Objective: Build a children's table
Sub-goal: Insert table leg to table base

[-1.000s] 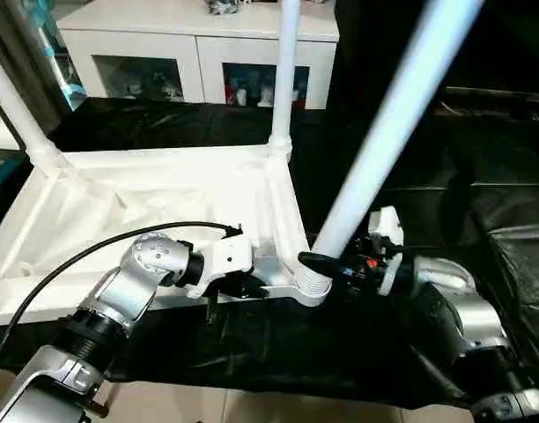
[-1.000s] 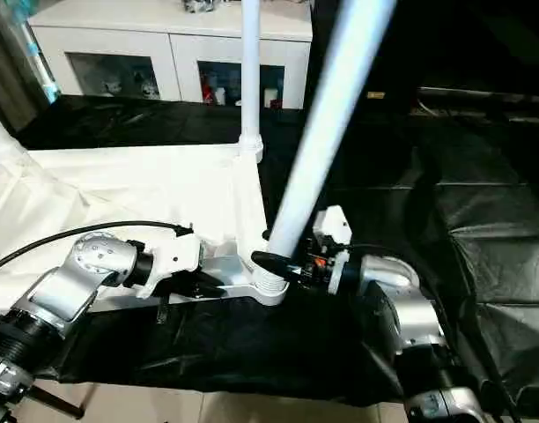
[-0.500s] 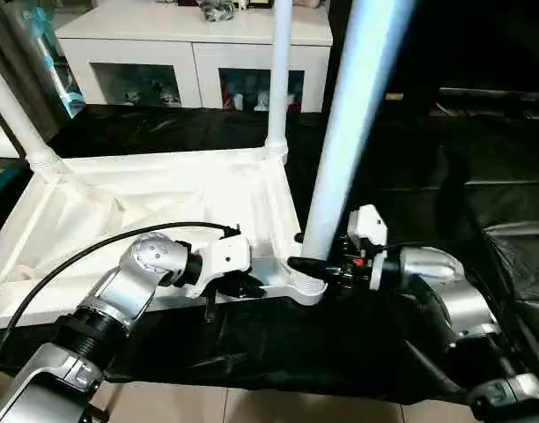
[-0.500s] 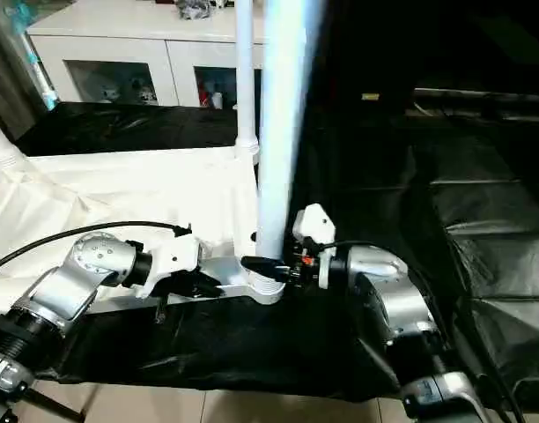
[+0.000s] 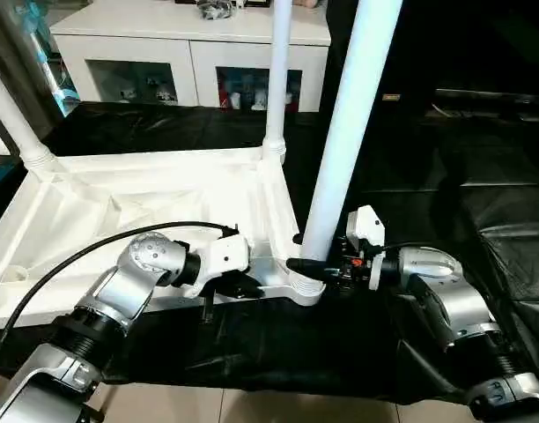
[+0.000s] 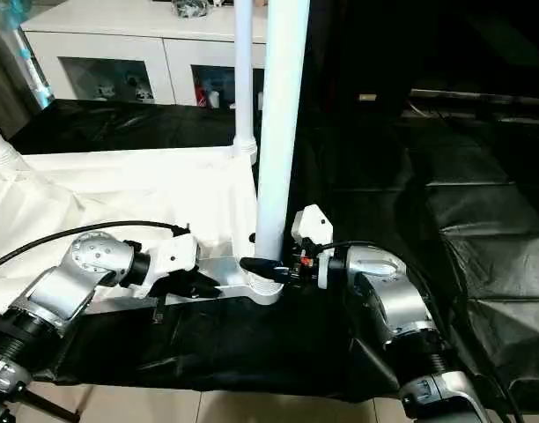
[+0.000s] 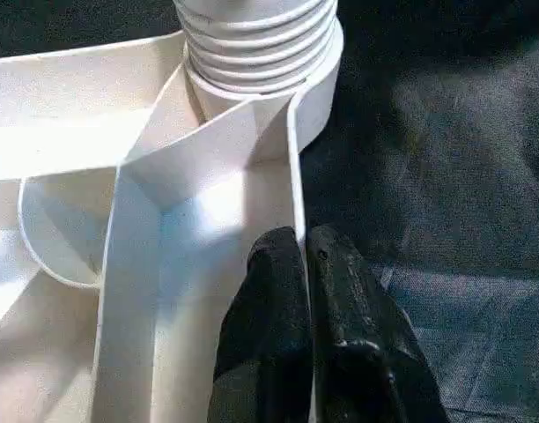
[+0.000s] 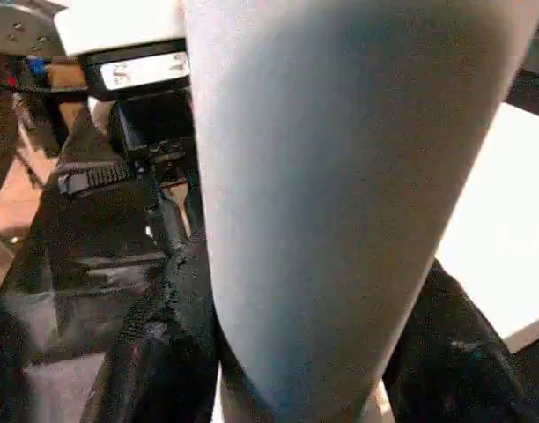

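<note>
The left gripper (image 7: 306, 264) pinches the table top's (image 5: 146, 198) thin near rim. The right gripper (image 5: 315, 267) hugs the near leg (image 5: 344, 141) low down. The plastic looks light, stiff and slippery, so low by the socket is the best hold.

Plain white plastic children's table (image 5: 146, 198) with round white legs (image 5: 349, 132) is lying on glossy black sheeting (image 5: 446, 194); silver-grey forearms (image 5: 133, 282) are ending in black-fingered grippers.

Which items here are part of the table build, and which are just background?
Part of the job: table top, upside down; near leg in the right gripper; two fitted legs; left gripper pinching the top's rim.

Just background: white cabinet; black sheet.
</note>
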Robot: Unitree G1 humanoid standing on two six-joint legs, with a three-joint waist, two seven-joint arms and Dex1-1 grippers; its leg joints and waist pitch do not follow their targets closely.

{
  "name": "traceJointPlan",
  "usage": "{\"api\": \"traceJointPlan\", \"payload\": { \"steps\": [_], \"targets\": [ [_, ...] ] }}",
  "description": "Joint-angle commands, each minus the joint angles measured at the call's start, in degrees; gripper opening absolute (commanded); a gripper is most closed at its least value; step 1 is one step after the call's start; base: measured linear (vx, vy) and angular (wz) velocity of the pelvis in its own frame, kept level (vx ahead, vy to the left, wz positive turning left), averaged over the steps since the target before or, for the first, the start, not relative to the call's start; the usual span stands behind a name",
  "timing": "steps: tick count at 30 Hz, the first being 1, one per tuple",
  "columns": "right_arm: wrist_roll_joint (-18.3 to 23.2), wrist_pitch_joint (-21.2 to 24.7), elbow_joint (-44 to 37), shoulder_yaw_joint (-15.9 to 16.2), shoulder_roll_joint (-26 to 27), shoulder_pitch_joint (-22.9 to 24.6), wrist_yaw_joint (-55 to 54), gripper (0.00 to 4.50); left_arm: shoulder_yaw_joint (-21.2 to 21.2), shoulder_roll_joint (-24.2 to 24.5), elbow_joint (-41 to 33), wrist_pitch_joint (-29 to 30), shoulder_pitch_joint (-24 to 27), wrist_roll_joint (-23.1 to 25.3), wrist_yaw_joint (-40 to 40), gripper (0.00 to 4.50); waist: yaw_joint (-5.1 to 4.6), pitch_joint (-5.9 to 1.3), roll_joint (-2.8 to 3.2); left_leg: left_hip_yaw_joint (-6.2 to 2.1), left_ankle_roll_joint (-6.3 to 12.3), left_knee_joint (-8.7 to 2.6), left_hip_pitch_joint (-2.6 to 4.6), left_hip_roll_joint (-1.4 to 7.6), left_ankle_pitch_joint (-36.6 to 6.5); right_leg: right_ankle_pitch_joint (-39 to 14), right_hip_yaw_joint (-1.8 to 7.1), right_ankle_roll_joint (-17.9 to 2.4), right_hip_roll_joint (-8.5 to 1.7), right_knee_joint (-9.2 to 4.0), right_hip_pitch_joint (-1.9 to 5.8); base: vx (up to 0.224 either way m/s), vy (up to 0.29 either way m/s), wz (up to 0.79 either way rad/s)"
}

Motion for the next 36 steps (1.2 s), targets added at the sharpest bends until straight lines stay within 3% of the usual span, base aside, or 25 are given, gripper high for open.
{"api": "traceJointPlan", "payload": {
  "steps": [1,5,7,10,11,12,14,15,16,17,18,19,20,21,22,23,24,25,26,27,28,29,31,33,36],
  "targets": [
    [-6.2,4.0,7.8,2.2,1.4,2.9,-8.9,1.88,0.2,-1.3,-0.8,3.4,-1.1,1.4,2.9,0.00,-0.57,-0.31,0.32,-1.69,-2.53,-5.16,0.98,2.72,-33.6,-34.3,1.63,-6.5,-2.47,-6.04,-0.99,0.000,0.000,0.00],
    [-6.9,7.6,10.8,-1.3,5.9,1.2,-22.5,1.88,1.8,-4.7,-0.9,11.8,-3.8,1.9,9.0,0.00,-1.39,0.05,0.46,-2.49,-3.81,-5.24,1.02,2.25,-36.5,-40.6,0.86,-4.1,-2.45,-6.59,-1.29,-0.032,0.006,-0.06],
    [-7.6,7.9,12.3,-1.7,7.7,0.2,-26.5,1.88,1.9,-6.2,-1.2,15.3,-4.8,2.8,11.6,0.00,-1.83,0.32,0.61,-2.68,-3.59,-5.34,1.13,2.21,-38.1,-40.8,0.50,-3.9,-2.42,-6.98,-1.38,-0.062,0.029,-0.12],
    [-8.3,8.8,16.0,-2.1,10.7,-2.3,-32.6,1.88,2.0,-9.2,0.3,19.3,-6.8,4.9,16.9,0.00,-2.73,0.68,0.98,-3.14,-3.88,-5.94,0.77,2.22,-40.6,-38.2,-0.36,-4.5,-2.26,-6.99,-0.89,-0.018,0.011,-0.04],
    [-8.3,9.0,16.7,-2.1,11.3,-2.8,-33.8,1.88,2.0,-9.8,0.5,20.1,-7.2,5.3,18.0,0.00,-2.94,0.80,1.35,-3.24,-3.97,-6.06,1.43,2.21,-43.0,-37.5,-1.00,-4.6,-2.08,-7.34,-0.94,0.000,0.000,0.00],
    [-8.7,9.3,19.6,-2.3,12.8,-4.6,-36.8,1.88,1.8,-11.8,1.7,22.7,-8.2,6.5,21.0,0.00,-3.20,0.86,1.39,-3.26,-3.90,-6.10,1.40,2.16,-43.8,-36.6,-1.32,-4.7,-2.13,-7.37,-0.78,-0.055,0.046,-0.11],
    [-9.3,9.6,22.6,-2.5,14.2,-6.5,-39.9,1.88,1.7,-14.0,3.0,25.3,-9.1,7.5,24.1,0.00,-3.75,1.63,1.87,-3.34,-3.70,-7.07,1.97,2.29,-48.0,-34.3,-3.15,-4.5,-1.57,-7.89,-0.13,-0.055,0.040,-0.08],
    [-9.6,9.7,23.9,-2.6,14.8,-7.4,-41.3,1.88,1.7,-15.1,3.4,26.5,-9.5,8.0,25.5,0.00,-3.32,2.26,2.52,-2.94,-3.50,-8.74,1.82,2.76,-51.4,-31.5,-4.55,-4.7,-0.69,-7.04,0.84,-0.056,0.022,-0.01],
    [-9.5,10.1,25.4,-3.0,15.7,-8.5,-42.7,1.88,1.7,-16.8,4.4,27.4,-10.2,8.0,27.3,0.00,-3.15,1.98,2.30,-2.56,-3.16,-9.81,0.79,3.27,-51.9,-27.0,-4.64,-5.5,-0.53,-4.70,2.54,-0.095,0.002,0.03],
    [-9.5,10.4,26.7,-3.2,16.5,-9.5,-43.6,1.88,1.7,-18.4,5.2,28.1,-10.7,7.9,28.8,0.00,-0.84,2.25,3.39,-1.29,-3.84,-13.89,-2.25,4.69,-53.8,-18.0,-3.44,-6.8,-0.38,2.80,5.34,-0.095,0.002,0.03],
    [-9.5,10.4,26.7,-3.2,16.5,-9.5,-43.6,1.88,1.7,-18.4,5.2,28.1,-10.7,7.9,28.8,0.00,0.42,1.72,2.27,-0.09,-2.74,-13.93,-1.84,4.56,-51.8,-15.5,-2.23,-5.9,-0.27,3.77,4.96,-0.080,-0.054,0.23],
    [-9.8,10.5,27.5,-3.1,16.9,-10.2,-44.0,1.88,1.6,-19.3,6.0,28.2,-11.0,8.2,29.8,0.00,-0.67,1.67,-1.42,1.01,-2.69,-6.21,3.93,1.29,-40.5,-36.9,-0.02,-4.4,-1.86,-5.06,-2.04,0.032,-0.118,0.25],
    [-10.0,10.5,27.7,-3.0,17.0,-10.3,-44.1,1.88,1.6,-19.5,6.1,28.3,-11.1,8.3,30.0,0.00,-0.56,3.15,-2.58,-0.57,0.59,6.28,8.60,-1.44,-19.3,-65.6,0.30,-2.7,-7.88,-14.78,-7.70,0.032,-0.118,0.25],
    [-10.2,10.5,28.2,-3.1,17.3,-10.7,-44.3,1.88,1.7,-19.8,6.4,28.4,-11.2,8.4,30.5,0.00,-0.46,2.80,-1.62,-3.34,2.54,4.80,2.80,-1.71,-10.0,-63.1,2.52,-3.6,-9.77,-11.79,-1.00,0.096,-0.025,-0.44],
    [-10.3,10.5,28.5,-3.2,17.4,-11.0,-44.4,1.88,1.8,-20.0,6.7,28.4,-11.3,8.5,30.7,0.00,0.48,1.99,-0.79,-4.65,-0.04,-0.73,-2.00,0.31,-7.6,-50.5,0.33,-3.6,-8.20,-7.21,5.38,0.074,0.090,-0.47],
    [-10.4,10.3,29.3,-3.3,17.6,-11.5,-44.5,1.88,2.0,-20.2,7.0,28.5,-11.5,8.6,31.0,0.00,0.09,1.16,-0.21,-4.14,0.34,-3.91,0.57,1.52,-12.7,-27.0,-0.95,-6.7,-3.50,-5.04,2.28,0.074,0.090,-0.47],
    [-10.5,10.3,29.5,-3.3,17.6,-11.6,-44.5,1.88,2.0,-20.2,7.1,28.6,-11.5,8.6,31.0,0.00,-0.39,1.01,0.71,-3.09,-0.33,-3.99,2.54,1.83,-18.3,-14.3,-1.11,-11.3,-2.20,-4.17,1.28,0.000,0.000,0.00],
    [-10.6,10.1,30.1,-3.3,17.8,-12.0,-44.4,1.88,2.2,-20.2,7.3,28.6,-11.5,8.8,31.1,0.00,-0.74,1.23,0.63,-2.67,-0.19,-4.40,2.49,1.73,-21.6,-13.9,-1.01,-12.3,-2.07,-4.23,1.22,-0.048,-0.032,0.23],
    [-10.6,10.1,30.1,-3.3,17.8,-12.0,-44.4,1.88,2.2,-20.2,7.3,28.6,-11.5,8.8,31.1,0.00,-0.96,1.56,0.48,-2.17,-0.29,-4.51,3.33,1.70,-28.1,-20.0,-0.83,-12.4,-2.18,-5.22,0.63,-0.048,-0.032,0.23],
    [-10.7,10.0,30.6,-3.4,17.9,-12.3,-44.4,1.88,2.2,-20.1,7.3,28.7,-11.5,8.8,31.2,0.00,-1.22,2.03,0.43,-2.23,-0.59,-4.66,3.59,1.64,-31.7,-24.8,-1.03,-11.3,-2.11,-5.64,0.16,0.000,0.000,0.00],
    [-10.8,9.9,31.0,-3.5,17.9,-12.5,-44.4,1.88,2.3,-20.0,7.5,28.7,-11.6,8.8,31.4,0.00,-1.85,2.12,0.65,-2.77,-1.33,-4.76,4.23,1.63,-37.2,-31.1,-1.67,-8.5,-2.18,-6.53,-0.13,0.000,0.000,0.00],
    [-10.8,9.8,31.3,-3.6,18.0,-12.6,-44.4,1.88,2.3,-20.0,7.7,28.7,-11.7,8.8,31.4,0.00,-2.55,1.91,0.50,-3.50,-1.26,-5.22,3.53,1.79,-38.8,-31.0,-2.08,-6.6,-2.36,-6.50,0.79,0.000,0.000,0.00],
    [-11.1,9.6,32.2,-4.1,18.1,-13.2,-44.2,1.88,2.6,-20.0,8.2,28.5,-12.0,8.7,31.5,0.00,-2.84,1.72,0.79,-3.78,-0.91,-5.60,3.28,1.98,-39.5,-28.8,-2.35,-6.0,-2.65,-6.66,1.14,0.000,0.000,0.00],
    [-11.3,9.5,32.7,-4.3,18.2,-13.6,-44.0,1.88,2.6,-19.9,8.3,28.2,-12.1,8.7,31.3,0.00,-2.84,1.65,0.88,-3.28,-0.55,-5.39,3.83,1.75,-38.3,-29.1,-2.07,-6.6,-2.91,-7.29,0.53,0.000,0.000,0.00],
    [-11.8,9.7,33.5,-4.2,18.4,-14.3,-44.0,1.88,2.4,-19.7,8.6,27.1,-12.1,8.5,30.8,0.00,-3.01,1.95,0.79,-3.28,-0.14,-5.39,3.61,1.65,-37.7,-32.7,-2.24,-5.9,-3.05,-7.67,0.40,0.000,0.000,0.00]
  ]
}}
